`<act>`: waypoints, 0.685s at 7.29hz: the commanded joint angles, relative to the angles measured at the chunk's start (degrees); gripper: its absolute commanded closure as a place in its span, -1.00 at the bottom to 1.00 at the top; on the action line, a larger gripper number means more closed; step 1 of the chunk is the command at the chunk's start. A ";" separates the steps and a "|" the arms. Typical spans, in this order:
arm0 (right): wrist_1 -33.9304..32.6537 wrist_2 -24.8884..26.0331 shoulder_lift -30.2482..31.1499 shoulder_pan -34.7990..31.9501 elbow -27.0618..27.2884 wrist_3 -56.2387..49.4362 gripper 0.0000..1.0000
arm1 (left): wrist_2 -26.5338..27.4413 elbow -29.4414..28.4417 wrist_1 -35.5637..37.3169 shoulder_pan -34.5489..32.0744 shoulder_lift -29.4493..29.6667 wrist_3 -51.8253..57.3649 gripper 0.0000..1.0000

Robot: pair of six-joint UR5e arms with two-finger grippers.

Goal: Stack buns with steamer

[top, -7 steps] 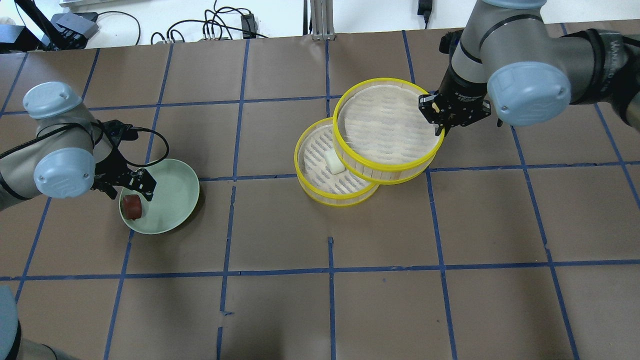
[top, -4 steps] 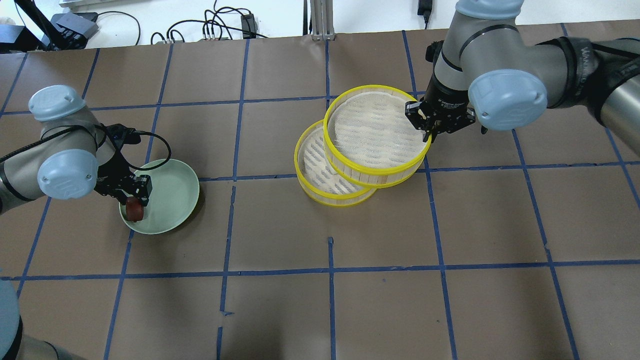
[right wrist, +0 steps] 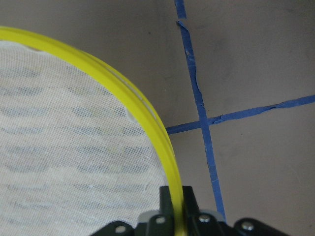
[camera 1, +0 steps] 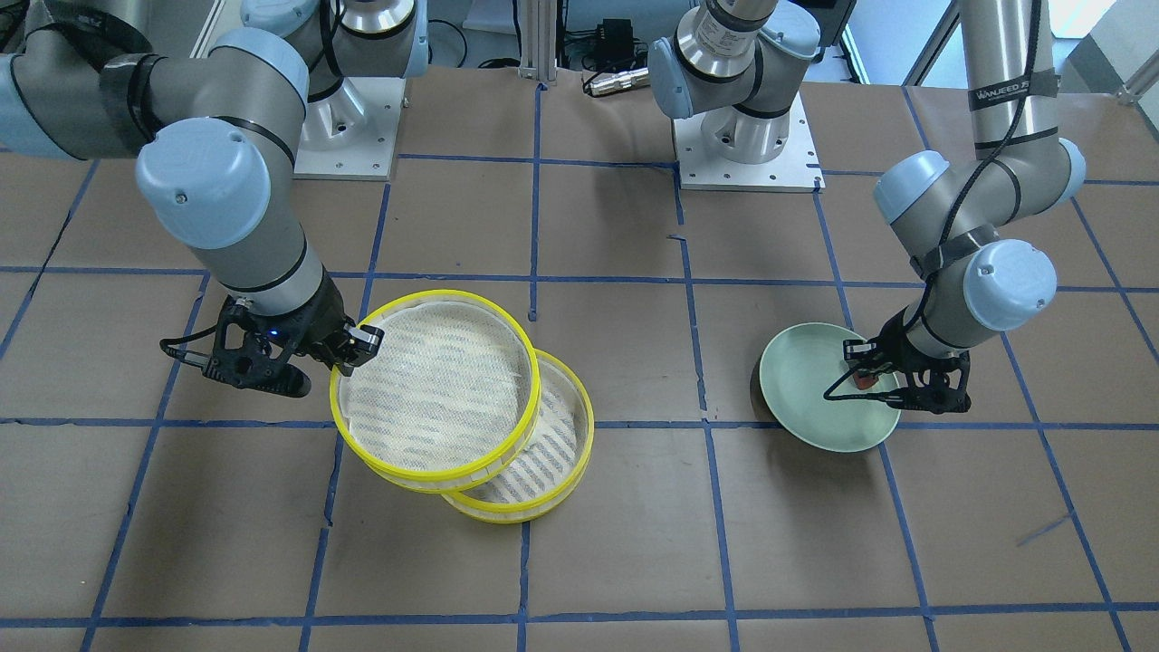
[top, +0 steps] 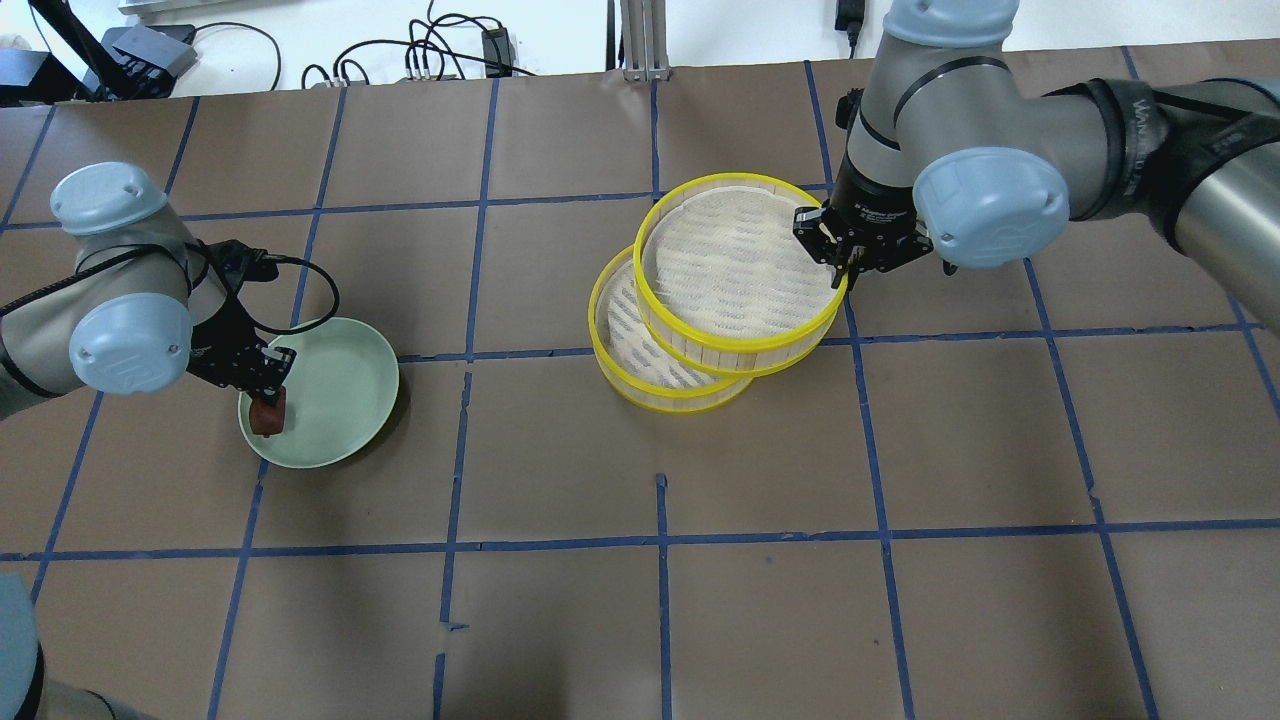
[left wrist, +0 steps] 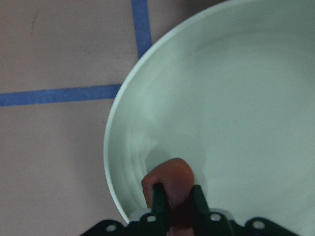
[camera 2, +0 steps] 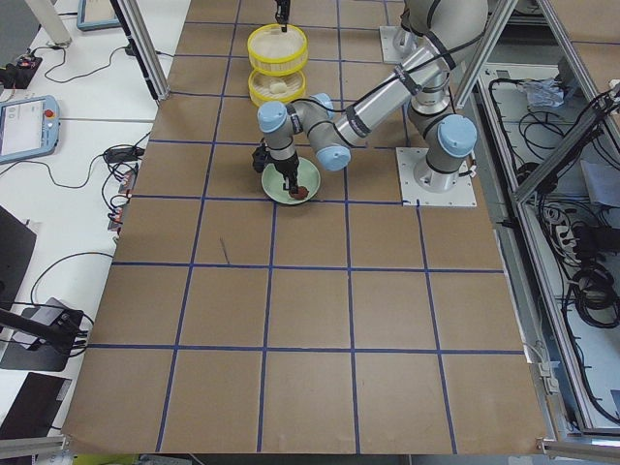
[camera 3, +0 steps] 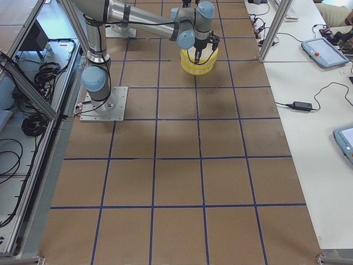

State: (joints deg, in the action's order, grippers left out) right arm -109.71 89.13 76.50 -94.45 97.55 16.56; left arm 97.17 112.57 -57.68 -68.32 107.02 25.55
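The upper steamer tray [top: 735, 260], with a yellow rim and white mesh, is tilted over the lower tray [top: 615, 325] and covers most of it. My right gripper [top: 838, 265] is shut on the upper tray's right rim [right wrist: 147, 118]. The white bun is hidden under the upper tray. The reddish-brown bun [top: 268, 420] lies at the left edge of the pale green plate [top: 340, 400]. My left gripper [left wrist: 176, 196] is down on the bun [left wrist: 170, 174], with its fingers closed on both sides.
Brown table paper with a blue tape grid lies all around. Cables and power bricks [top: 450, 55] lie beyond the far edge. The arm bases [camera 1: 742, 145] stand on the robot's side of the table.
My right gripper has carried the upper tray left over the lower one, hiding the white bun. My left gripper has come down and closed on the reddish-brown bun.
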 commanded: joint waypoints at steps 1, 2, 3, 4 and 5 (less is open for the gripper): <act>-1.38 2.70 -0.48 -3.09 0.36 2.15 0.84 | -1.62 -1.99 -0.41 -2.85 -1.46 -3.54 1.00; -2.86 3.24 -0.56 -4.07 1.06 4.86 0.84 | -2.15 -5.65 -5.38 -5.66 -2.51 -8.01 1.00; -4.70 3.33 -0.65 -5.29 2.20 6.80 0.84 | -5.03 -10.91 -11.17 -8.38 -3.13 -12.58 1.00; -8.29 3.24 -1.00 -6.35 3.69 8.73 0.84 | -5.93 -15.75 -15.32 -11.02 -3.13 -17.67 1.00; -10.32 3.16 -1.61 -6.45 4.66 9.27 0.84 | -8.11 -18.41 -16.75 -13.83 -3.05 -21.20 1.00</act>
State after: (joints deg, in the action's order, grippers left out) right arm -116.94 92.31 75.51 -100.25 100.77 24.39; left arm 91.38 98.59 -71.05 -78.67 104.05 9.49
